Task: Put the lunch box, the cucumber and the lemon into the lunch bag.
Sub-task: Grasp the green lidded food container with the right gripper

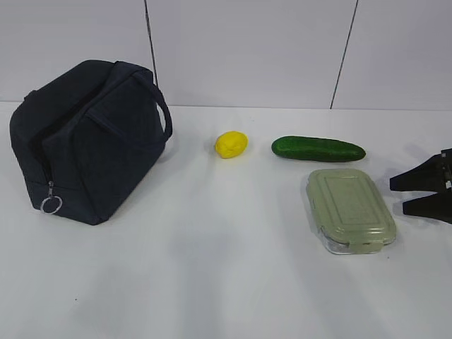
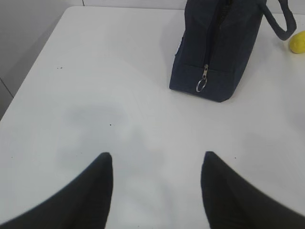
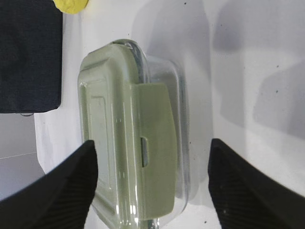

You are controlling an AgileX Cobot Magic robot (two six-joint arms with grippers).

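We see the right gripper (image 1: 400,195), jaws spread, at three o'clock of the lunch box (image 1: 349,210); the left gripper (image 2: 156,164) gapes empty.

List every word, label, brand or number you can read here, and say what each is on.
None: no readable text in any view.
Lunch bag: plain navy fabric, no label showing.
Lunch box: only moulded ridges on the lid, no lettering.
Lemon and cucumber: no stickers.
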